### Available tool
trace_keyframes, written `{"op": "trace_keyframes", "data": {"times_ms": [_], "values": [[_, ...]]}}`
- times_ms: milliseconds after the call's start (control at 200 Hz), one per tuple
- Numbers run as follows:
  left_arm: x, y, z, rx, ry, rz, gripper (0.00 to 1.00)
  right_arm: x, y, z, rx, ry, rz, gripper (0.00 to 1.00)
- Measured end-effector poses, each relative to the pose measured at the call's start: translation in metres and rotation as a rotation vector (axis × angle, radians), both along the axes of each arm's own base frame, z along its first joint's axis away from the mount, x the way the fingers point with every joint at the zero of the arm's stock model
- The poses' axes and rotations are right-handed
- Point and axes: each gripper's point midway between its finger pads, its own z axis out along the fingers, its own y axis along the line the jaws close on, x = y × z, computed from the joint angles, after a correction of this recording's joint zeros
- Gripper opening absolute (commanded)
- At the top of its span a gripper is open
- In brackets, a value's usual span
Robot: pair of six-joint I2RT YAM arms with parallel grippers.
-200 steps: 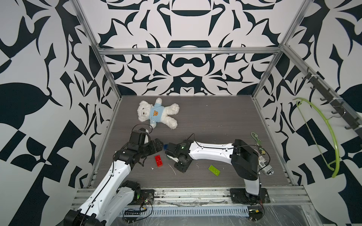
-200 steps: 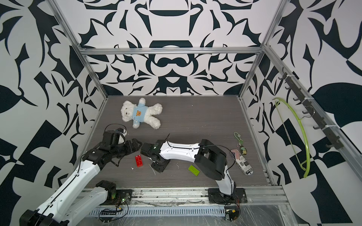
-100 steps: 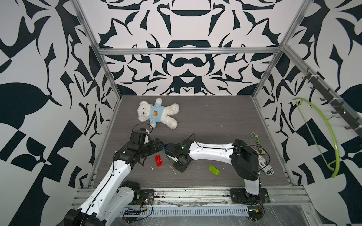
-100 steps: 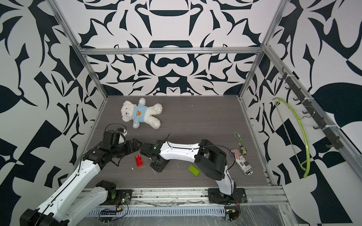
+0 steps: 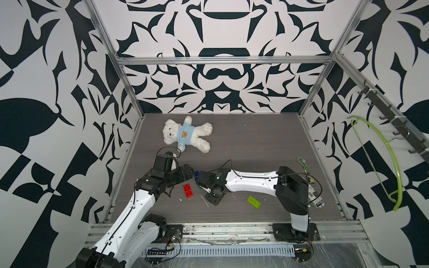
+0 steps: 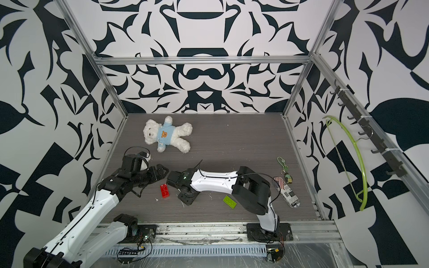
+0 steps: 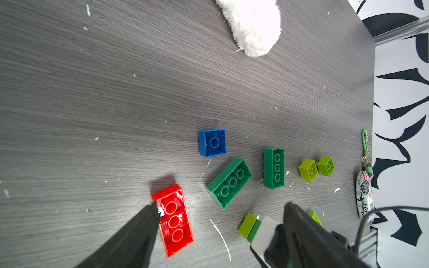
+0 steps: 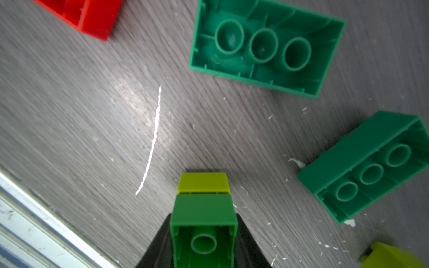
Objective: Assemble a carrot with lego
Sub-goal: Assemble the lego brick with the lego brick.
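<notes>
My right gripper (image 8: 204, 246) is shut on a short stack: a green square brick (image 8: 204, 222) with a lime brick (image 8: 203, 183) joined to its far end, held just above the table. In the left wrist view that stack (image 7: 249, 226) pokes out from the right gripper's pale pad. My left gripper (image 7: 222, 206) is open, held higher than the red oblong brick (image 7: 174, 220), which lies hollow side up. Loose lego lies beyond: a blue square brick (image 7: 212, 142), two dark green oblong bricks (image 7: 229, 182) (image 7: 274, 168) and two small lime bricks (image 7: 307, 170) (image 7: 326, 166). In both top views the grippers (image 5: 189, 172) (image 5: 198, 182) nearly meet beside the red brick (image 5: 188, 190).
A lime oblong brick (image 5: 253, 201) lies near the right arm's base. The white teddy bear (image 5: 185, 135) lies at the back left. A green keychain (image 5: 304, 164) and a striped trinket (image 5: 315, 199) lie at the right edge. Patterned walls enclose the table (image 5: 243, 143).
</notes>
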Motion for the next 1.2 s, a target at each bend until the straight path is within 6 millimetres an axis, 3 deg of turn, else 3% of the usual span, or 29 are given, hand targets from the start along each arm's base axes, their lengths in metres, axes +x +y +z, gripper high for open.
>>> {"op": "trace_keyframes", "data": {"times_ms": [170, 505, 645, 755, 810, 1045, 1200], "values": [[0.000, 0.000, 0.000, 0.000, 0.000, 0.000, 0.91, 0.000, 0.000, 0.000, 0.000, 0.000, 0.005, 0.29], [0.000, 0.000, 0.001, 0.000, -0.004, 0.001, 0.91, -0.002, 0.000, -0.003, -0.004, 0.012, 0.014, 0.32], [0.000, 0.001, 0.003, 0.000, -0.013, 0.003, 0.91, -0.002, 0.001, -0.004, -0.005, 0.011, 0.028, 0.53], [0.000, 0.001, 0.003, 0.001, -0.015, 0.004, 0.91, -0.004, -0.003, -0.022, -0.053, 0.030, 0.037, 0.86], [0.000, 0.001, 0.003, 0.002, -0.015, 0.005, 0.91, 0.000, 0.000, -0.017, -0.048, 0.019, 0.054, 0.99], [0.000, 0.002, 0.003, 0.004, -0.015, 0.007, 0.91, 0.005, 0.018, 0.009, 0.028, -0.009, 0.070, 1.00], [0.004, 0.003, 0.011, 0.004, -0.030, 0.021, 0.91, 0.002, 0.014, 0.053, 0.130, -0.033, 0.061, 0.99]]}}
